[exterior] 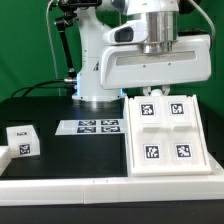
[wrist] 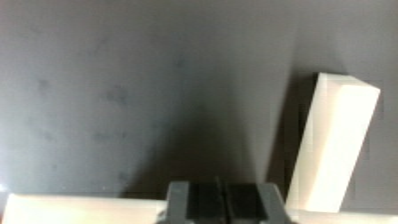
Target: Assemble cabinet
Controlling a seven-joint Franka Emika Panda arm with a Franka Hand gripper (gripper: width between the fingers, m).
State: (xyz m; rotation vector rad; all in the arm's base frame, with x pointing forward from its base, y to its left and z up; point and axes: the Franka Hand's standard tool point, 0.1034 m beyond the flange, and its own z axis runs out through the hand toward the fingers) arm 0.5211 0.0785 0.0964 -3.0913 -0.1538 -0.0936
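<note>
Looking at the exterior view, we see the cabinet (exterior: 166, 134) standing on the bench (exterior: 60, 165) at that view's right, marker board (exterior: 97, 126) just beside it, small tagged cube (exterior: 20, 141) well apart. Wrist view: we see fingers (wrist: 199, 203) clenched on nothing, w/ a white block (wrist: 334, 135) nearby.

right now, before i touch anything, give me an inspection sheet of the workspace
surface: black table, white ledge along its near edge
job's things: cabinet standing upright at the exterior view's right, four tags facing the camera
clutter: tagged cube at the exterior view's left; marker board near the arm's base
grippers: gripper shut, nothing between its fingers
cables: dark cable-like line behind the base, too blurred to be sure
surroundings: green curtain behind
</note>
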